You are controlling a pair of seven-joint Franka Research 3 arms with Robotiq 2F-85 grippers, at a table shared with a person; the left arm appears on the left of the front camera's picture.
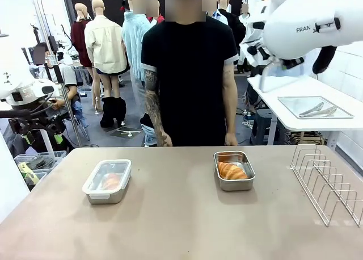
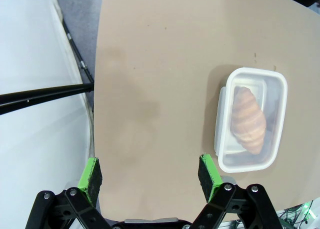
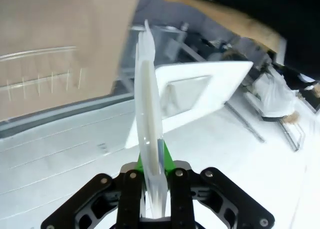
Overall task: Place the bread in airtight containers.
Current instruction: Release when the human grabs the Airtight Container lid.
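Your brown worktop [image 1: 170,214] carries a lidded steel tin [image 1: 107,181] at left, an open tin [image 1: 233,170] mid-right, and a wire rack [image 1: 329,183] far right.

I see two steel tins on the table, well apart. Left tin [image 1: 107,181] has its clear lid [image 2: 251,119] on; a golden ridged croissant [image 2: 247,120] lies lengthwise inside, visible thru the plastic. Right tin [image 1: 234,171] is open, w/ second croissant [image 1: 232,170] lying flat in it. Second clear lid [image 3: 151,139] is up off the table, edge-on, pinched upright btw the right gripper's pads.
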